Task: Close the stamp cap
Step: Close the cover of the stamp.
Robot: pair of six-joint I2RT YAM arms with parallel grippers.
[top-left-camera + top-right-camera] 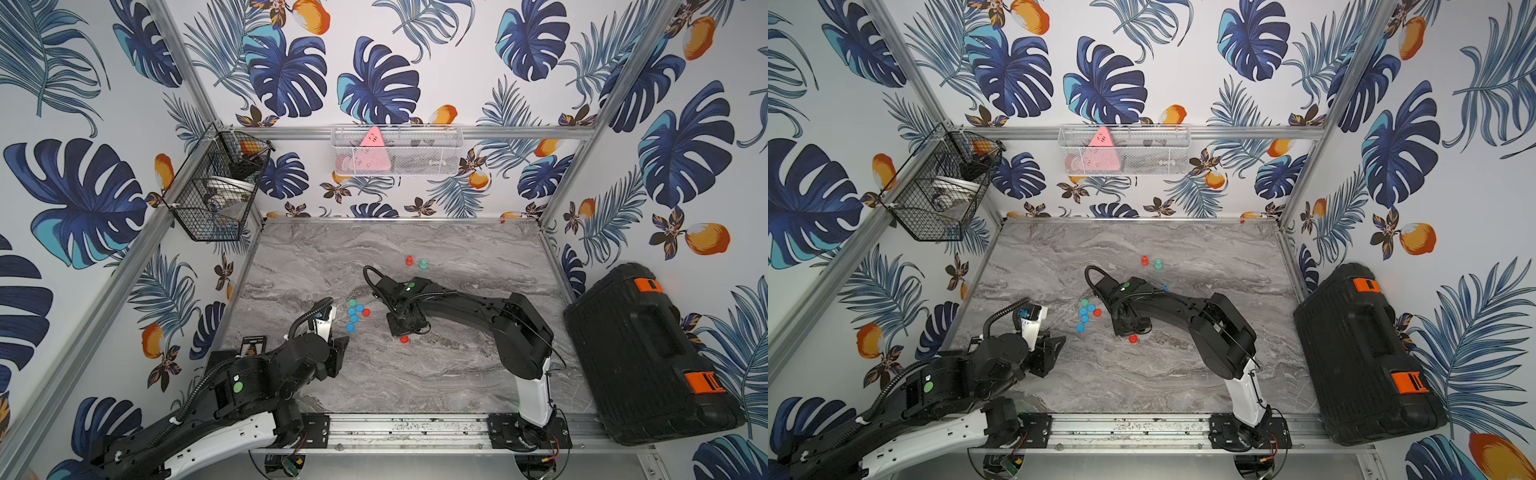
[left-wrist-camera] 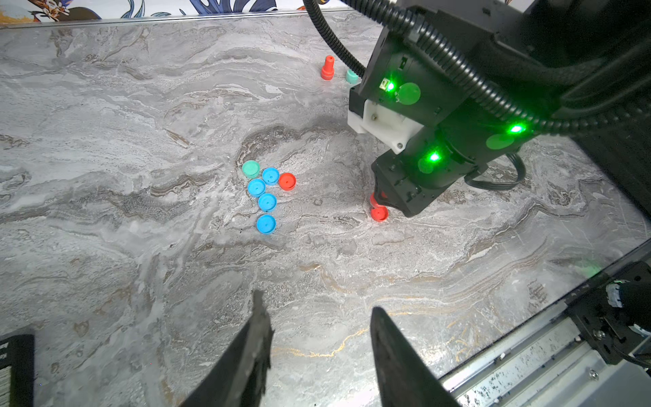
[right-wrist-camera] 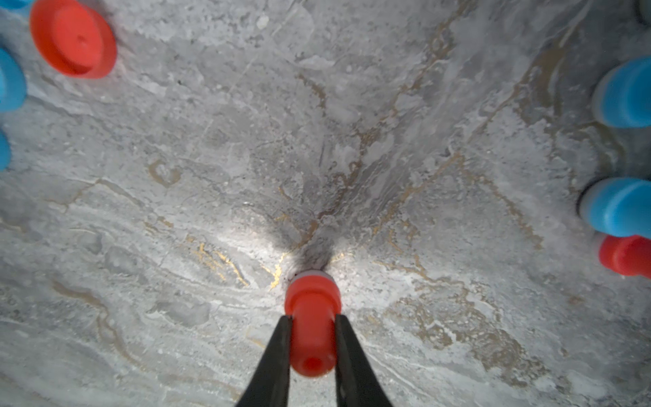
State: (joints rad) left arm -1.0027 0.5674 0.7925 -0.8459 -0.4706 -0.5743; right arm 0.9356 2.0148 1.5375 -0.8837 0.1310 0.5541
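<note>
Currently the right claw [image 3: 313, 319] is gripping the red stamp [image 3: 311, 299] by its narrow handle. Both fingers [image 3: 278, 352] are pressing against it, and the jaws are drawn in to the handle's width. The stamp is pointing its wider, white-rimmed end down at the worktop [image 3: 387, 141]; whether that end is touching the surface cannot be confirmed. In a top view the same stamp [image 1: 404, 339] is showing just under the right claw [image 1: 403, 333], near the middle of the worktop [image 1: 457, 374].

The red cap [image 1: 365, 312] is lying on the worktop toward the left arm's side, apart from the held stamp. It is sitting at the edge of a tight cluster in which four blue caps [image 1: 353, 318] and a teal cap [image 1: 353, 303] are lying touching or just beside one another.

The left claw [image 2: 318, 301] is hanging over the near part of the worktop. Its jaws are standing apart with nothing between them, and it is keeping well clear of the caps.

At the far side a second red stamp [image 1: 409, 260] and a teal stamp [image 1: 423, 264] are standing upright just beside each other. Two blue stamps [image 3: 623, 93] with white ends are showing at the edge of the right wrist view. A black case [image 1: 648, 353] is sitting beside the worktop on the right arm's side.
</note>
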